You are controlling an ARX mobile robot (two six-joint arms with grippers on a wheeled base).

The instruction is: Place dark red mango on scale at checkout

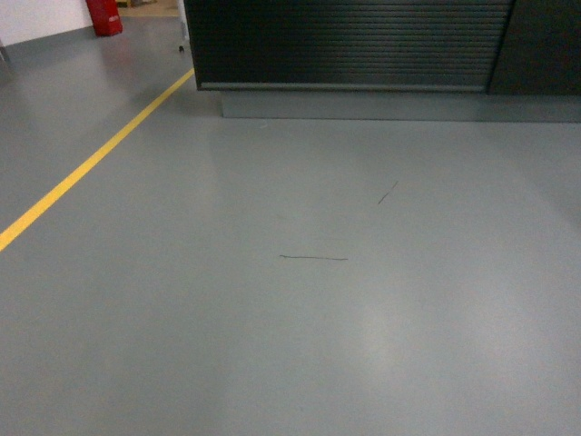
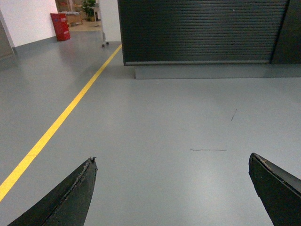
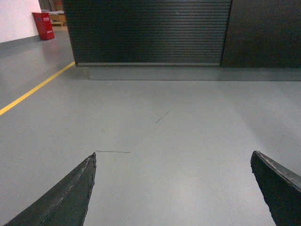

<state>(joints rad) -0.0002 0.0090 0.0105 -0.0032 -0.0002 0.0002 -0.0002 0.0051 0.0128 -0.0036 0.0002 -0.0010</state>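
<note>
The checkout point(image 1: 349, 45) rises ahead as a dark counter with a horizontally ribbed front panel; only its front shows, its top is cut off in every view. The same ribbed front fills the top of the left wrist view point(image 2: 202, 30) and the right wrist view point(image 3: 148, 30). The dark red mango and the scale are out of view. My left gripper point(image 2: 173, 160) hangs open over bare grey floor, nothing between its fingers. My right gripper point(image 3: 173, 155) is open too, also empty. Neither gripper shows in the head view.
A yellow floor line point(image 1: 86, 168) runs diagonally on the left toward the counter's left corner. A red bin point(image 1: 105, 15) stands far back left by a white wall. Grey floor point(image 1: 318, 300) with thin dark scuff marks point(image 1: 313, 258) lies between me and the counter.
</note>
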